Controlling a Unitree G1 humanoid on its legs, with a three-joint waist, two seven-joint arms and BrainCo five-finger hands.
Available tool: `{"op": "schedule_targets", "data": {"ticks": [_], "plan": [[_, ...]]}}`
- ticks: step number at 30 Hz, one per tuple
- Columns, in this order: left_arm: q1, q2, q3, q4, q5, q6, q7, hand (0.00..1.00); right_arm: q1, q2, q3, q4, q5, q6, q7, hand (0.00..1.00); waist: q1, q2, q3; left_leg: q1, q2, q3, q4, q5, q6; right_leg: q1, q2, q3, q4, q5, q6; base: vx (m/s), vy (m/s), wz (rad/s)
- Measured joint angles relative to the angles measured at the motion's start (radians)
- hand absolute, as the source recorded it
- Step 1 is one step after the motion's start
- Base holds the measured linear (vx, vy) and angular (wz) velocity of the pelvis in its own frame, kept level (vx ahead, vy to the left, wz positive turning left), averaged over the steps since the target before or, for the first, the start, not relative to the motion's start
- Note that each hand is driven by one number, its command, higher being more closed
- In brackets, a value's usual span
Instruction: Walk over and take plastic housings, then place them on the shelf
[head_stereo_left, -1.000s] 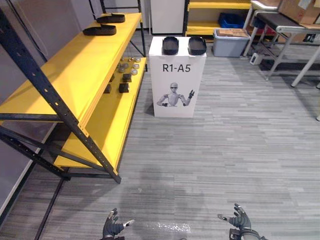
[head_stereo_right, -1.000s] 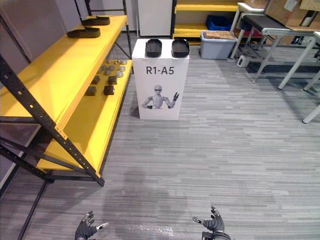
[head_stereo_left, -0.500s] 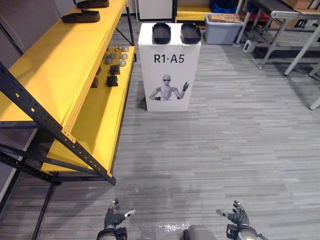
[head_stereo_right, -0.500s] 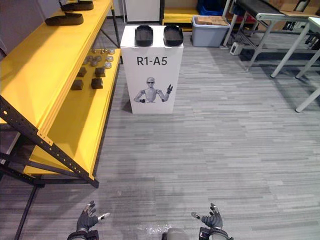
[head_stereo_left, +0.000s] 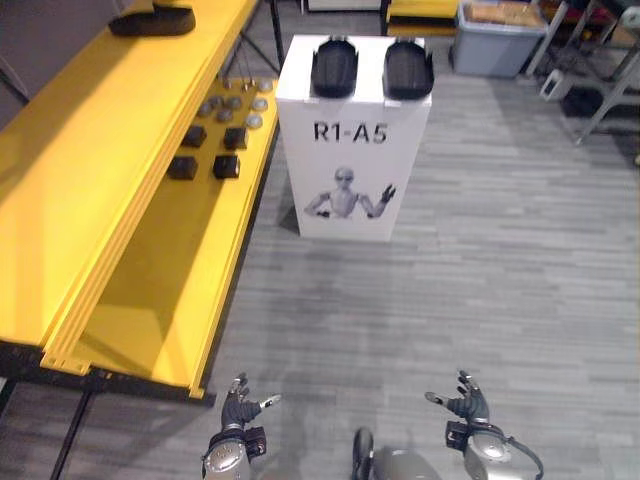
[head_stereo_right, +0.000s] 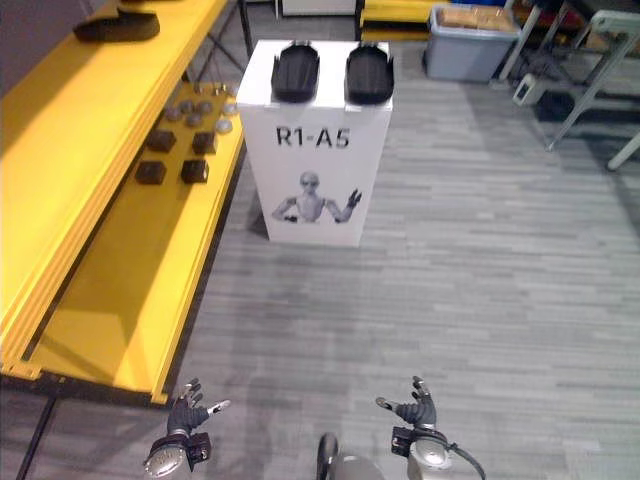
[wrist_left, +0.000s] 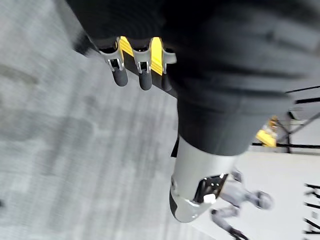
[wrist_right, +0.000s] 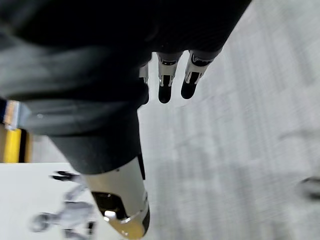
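**Task items.** Two black plastic housings (head_stereo_left: 334, 67) (head_stereo_left: 408, 68) lie side by side on top of a white pedestal (head_stereo_left: 350, 170). Each is an elongated oval shell with a raised rim and a matte finish. Both are untouched and well apart from either hand. A similar dark, low shape (head_stereo_left: 152, 20) lies on the upper shelf deck at the far end; it appears to be a further housing, but the frame edge cuts it off.

**Pedestal.** A smooth white rectangular box. Its front face carries one line of dark printed characters above a printed figure of a humanoid robot.

**Shelf.** The yellow shelf (head_stereo_left: 90, 190) has flat, glossy decks on a dark metal frame. The lower deck (head_stereo_left: 170, 300) carries small dark square blocks (head_stereo_left: 183, 167) and, beyond them, pale round discs (head_stereo_left: 235, 103).

**Hands.** The left hand (head_stereo_left: 238, 410) and the right hand (head_stereo_left: 470, 406) hang low over the floor. On both, the fingers are straight and spread with the thumb held out, and neither has hold of anything. The left wrist view shows the dark-tipped fingers (wrist_left: 130, 70) extended over bare floor, and the right wrist view shows the same of the right-hand fingers (wrist_right: 175, 75).

**Room.** The floor (head_stereo_left: 500, 260) is grey with fine, streaked plank lines. A grey open bin (head_stereo_left: 497, 28) stands beyond the pedestal.
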Motion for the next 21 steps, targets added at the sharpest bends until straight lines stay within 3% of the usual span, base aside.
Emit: {"op": "schedule_targets", "data": {"ticks": [1, 3, 4, 5, 6, 7, 8, 9, 10, 11, 12, 13, 15, 17, 19, 21], "plan": [[0.006, -0.01, -0.001, -0.008, 0.0, 0.0, 0.0, 0.0, -0.004, 0.005, 0.006, 0.0, 0.003, 0.0, 0.0, 0.0, 0.014, -0.004, 0.002, -0.086, -0.012, 0.035, -0.026, -0.038, 0.002, 0.052, 0.003, 0.017, -0.045, -0.002, -0.003, 0.45, -0.086, -0.38], [0.014, -0.024, -0.001, -0.019, 0.0, 0.0, 0.0, 0.0, -0.014, -0.002, 0.003, 0.013, 0.005, 0.0, 0.0, 0.0, 0.03, -0.011, 0.008, -0.163, -0.065, 0.074, -0.229, -0.084, 0.001, 0.105, -0.006, 0.054, -0.089, -0.01, -0.003, 0.44, -0.023, -0.48], [0.022, -0.025, 0.0, -0.018, 0.0, 0.001, 0.001, 0.0, -0.039, -0.005, -0.008, 0.043, 0.005, 0.0, 0.0, 0.0, 0.044, -0.013, 0.011, -0.177, -0.119, 0.063, -0.446, -0.081, 0.004, 0.131, -0.018, 0.084, -0.106, -0.021, 0.007, 0.53, 0.089, -0.72], [0.024, -0.025, 0.0, -0.017, -0.001, 0.001, 0.002, 0.0, -0.054, -0.007, -0.023, 0.055, 0.004, 0.001, -0.002, 0.0, 0.057, -0.017, 0.017, -0.173, -0.161, 0.047, -0.668, -0.045, 0.008, 0.162, -0.031, 0.113, -0.126, -0.037, 0.019, 0.44, 0.086, -0.75], [0.026, -0.027, 0.0, -0.016, -0.001, 0.001, 0.002, 0.0, -0.055, -0.011, -0.027, 0.061, 0.004, 0.001, -0.003, 0.0, 0.06, -0.017, 0.016, -0.164, -0.177, 0.028, -0.775, -0.012, 0.007, 0.176, -0.035, 0.125, -0.134, -0.048, 0.027, 0.47, 0.113, -0.62], [0.027, -0.025, 0.0, -0.01, -0.001, 0.0, 0.003, 0.0, -0.055, -0.012, -0.031, 0.071, 0.003, 0.001, -0.005, 0.0, 0.066, -0.02, 0.016, -0.151, -0.194, 0.017, -0.837, 0.076, 0.022, 0.198, -0.046, 0.144, -0.139, -0.071, 0.041, 0.42, 0.118, -0.48], [0.032, -0.022, 0.0, 0.001, 0.0, 0.0, 0.003, 0.0, -0.039, -0.006, -0.035, 0.076, -0.002, 0.002, -0.006, 0.0, 0.073, -0.041, 0.001, -0.131, -0.222, 0.024, -0.832, 0.135, 0.079, 0.216, -0.076, 0.16, -0.12, -0.117, 0.064, 0.66, 0.172, -0.39], [0.029, -0.023, 0.0, 0.01, 0.0, 0.0, 0.003, 0.0, -0.033, -0.004, -0.035, 0.077, -0.003, 0.003, -0.006, 0.0, 0.072, -0.056, -0.004, -0.126, -0.243, 0.039, -0.813, 0.117, 0.111, 0.214, -0.102, 0.161, -0.068, -0.155, 0.086, 0.57, 0.141, -0.22], [0.023, -0.026, -0.003, 0.013, 0.0, 0.003, 0.003, 0.0, -0.028, -0.003, -0.039, 0.078, -0.005, 0.004, -0.006, 0.0, 0.068, -0.066, -0.002, -0.11, -0.255, 0.049, -0.802, 0.085, 0.125, 0.189, -0.121, 0.158, 0.019, -0.181, 0.125, 0.56, 0.123, -0.15], [0.023, -0.029, -0.015, 0.013, 0.001, 0.003, 0.003, 0.0, -0.01, 0.002, -0.04, 0.078, -0.006, 0.004, -0.005, 0.0, 0.07, -0.067, -0.001, -0.074, -0.261, 0.056, -0.798, 0.055, 0.14, 0.138, -0.133, 0.15, 0.185, -0.188, 0.139, 0.54, 0.132, -0.16], [0.024, -0.022, -0.027, 0.013, 0.001, 0.004, 0.002, 0.0, 0.005, 0.015, -0.04, 0.077, -0.006, 0.004, -0.004, 0.0, 0.068, -0.075, -0.003, -0.016, -0.274, 0.058, -0.801, 0.016, 0.157, 0.051, -0.152, 0.122, 0.435, -0.164, 0.179, 0.65, 0.165, -0.13], [0.023, -0.018, -0.034, 0.013, 0.0, 0.004, 0.002, 0.0, 0.013, 0.023, -0.04, 0.077, -0.006, 0.004, -0.004, 0.0, 0.06, -0.081, -0.003, 0.016, -0.282, 0.056, -0.803, -0.004, 0.163, 0.005, -0.175, 0.108, 0.573, -0.14, 0.224, 0.66, 0.158, 0.03], [0.011, -0.014, -0.041, 0.012, 0.0, 0.011, 0.004, 0.0, 0.049, 0.044, -0.033, 0.055, -0.02, 0.006, 0.005, 0.0, 0.04, -0.088, 0.002, 0.172, -0.309, 0.033, -0.81, -0.085, 0.185, -0.149, -0.222, 0.09, 0.928, -0.15, 0.219, 0.57, 0.1, 0.3], [-0.001, -0.011, -0.041, 0.01, -0.002, 0.01, 0.007, 0.0, 0.069, 0.054, -0.033, 0.04, -0.025, 0.005, 0.006, 0.0, 0.023, -0.087, 0.001, 0.243, -0.311, 0.006, -0.841, -0.11, 0.191, -0.235, -0.244, 0.048, 0.943, -0.151, 0.217, 0.47, 0.026, 0.4], [-0.022, -0.01, -0.04, 0.011, -0.02, 0.009, 0.007, 0.0, 0.073, 0.062, -0.034, 0.038, -0.027, 0.006, 0.006, 0.0, 0.022, -0.086, 0.002, 0.316, -0.301, -0.015, -0.885, -0.133, 0.184, -0.334, -0.258, -0.005, 0.84, -0.152, 0.216, 0.47, -0.01, 0.27], [-0.028, -0.008, -0.039, 0.013, -0.036, 0.008, 0.008, 0.0, 0.07, 0.062, -0.035, 0.053, -0.027, 0.006, 0.008, 0.0, 0.016, -0.083, 0.003, 0.393, -0.276, -0.053, -0.942, -0.143, 0.173, -0.374, -0.222, -0.026, 0.494, -0.128, 0.193, 0.52, -0.073, 0.46]]}}
